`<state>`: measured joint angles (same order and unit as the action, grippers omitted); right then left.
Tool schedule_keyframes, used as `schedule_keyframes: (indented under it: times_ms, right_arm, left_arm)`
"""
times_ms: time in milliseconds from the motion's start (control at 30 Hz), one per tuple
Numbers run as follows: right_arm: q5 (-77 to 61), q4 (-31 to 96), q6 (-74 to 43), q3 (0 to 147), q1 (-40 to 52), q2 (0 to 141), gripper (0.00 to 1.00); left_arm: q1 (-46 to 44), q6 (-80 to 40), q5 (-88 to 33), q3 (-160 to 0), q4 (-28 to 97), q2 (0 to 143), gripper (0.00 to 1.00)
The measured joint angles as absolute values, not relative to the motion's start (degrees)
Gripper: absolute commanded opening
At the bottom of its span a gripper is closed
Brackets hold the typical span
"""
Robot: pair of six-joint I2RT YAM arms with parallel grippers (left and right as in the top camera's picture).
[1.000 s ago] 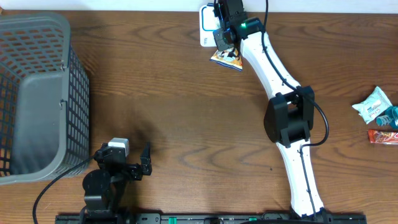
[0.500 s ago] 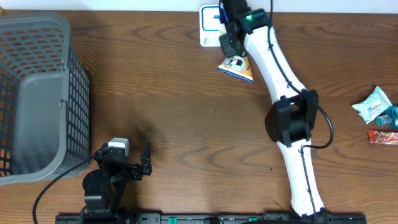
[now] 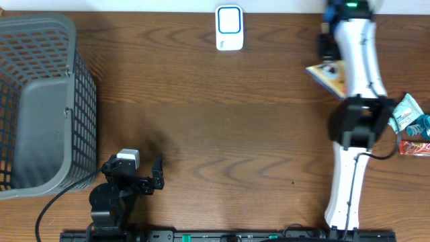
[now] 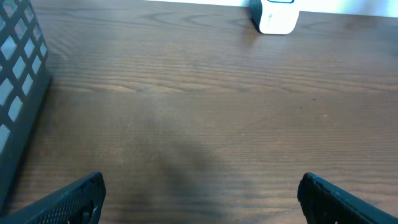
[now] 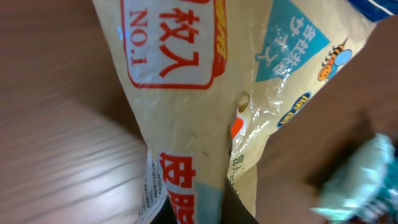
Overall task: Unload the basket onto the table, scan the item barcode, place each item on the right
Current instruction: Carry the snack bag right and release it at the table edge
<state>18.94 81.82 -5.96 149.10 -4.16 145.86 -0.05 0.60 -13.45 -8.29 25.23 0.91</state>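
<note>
The right gripper [image 3: 328, 58] sits at the top right of the table, its fingertips mostly hidden: from above the white right arm [image 3: 344, 195] covers them, and in the wrist view only a dark sliver shows at the bottom edge beneath the snack packet [image 5: 205, 93]. The claw is clamped tight on that packet. The packet fills the middle of the wrist view, cut off at the top and bottom; its tan face carries red characters and "NO.1", with a strip of fine print near the lower left that is too small to read, so no barcode can be made out. From above, the packet [image 3: 326, 75] pokes out to the left from under the arm, its right part hidden; its tapered end points left, towards the scanner's side, and its long axis looks to lie roughly across the table, though that is hard to judge. It is well apart from the white, blue-framed scanner [image 3: 229, 27] at the table's top centre. The left gripper [image 4: 202, 202] is held above the table at the near edge, claw spread wide and holding nothing, only its two dark fingertips in view. The grey mesh basket [image 3: 80, 87] at the left is cut off by the frame, its plain grey floor showing. A teal packet [image 3: 405, 111] and a red bar [image 3: 414, 146] lie at the right edge, partly cut off.
</note>
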Motion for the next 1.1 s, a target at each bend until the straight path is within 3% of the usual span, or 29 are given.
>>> schedule_keyframes:
  times_ms: [300,367,467,500,533,567,867,1100]
  right_arm:
    - [17.87,74.24,-6.17,149.08,-22.33,145.88,0.01]
    - [16.78,73.12,-6.33,149.08,-24.95,145.88,0.07]
    - [13.43,71.16,-7.01,149.08,-28.21,146.12,0.35]
    - [12.10,70.61,-7.20,149.08,-29.06,146.30,0.50]
    - [10.81,70.28,-7.22,149.08,-29.76,146.58,0.78]
    - [9.98,70.08,-7.27,149.08,-30.26,146.80,0.99]
    - [3.18,72.16,-8.14,148.79,-31.05,145.16,0.99]
    - [-13.93,74.06,-7.90,148.20,-30.81,129.16,0.97]
  left_arm:
    - [-0.05,0.60,-13.45,-8.29,25.23,0.91,0.99]
    - [-0.05,0.60,-13.45,-8.29,25.23,0.91,0.98]
    - [-0.05,0.60,-13.45,-8.29,25.23,0.91,0.98]
    - [-0.05,0.60,-13.45,-8.29,25.23,0.91,0.99]
    - [-0.05,0.60,-13.45,-8.29,25.23,0.91,0.99]
    - [-0.05,0.58,-13.45,-8.29,25.23,0.91,0.98]
    - [-0.05,0.58,-13.45,-8.29,25.23,0.91,0.99]
    - [-0.05,0.58,-13.45,-8.29,25.23,0.91,0.98]
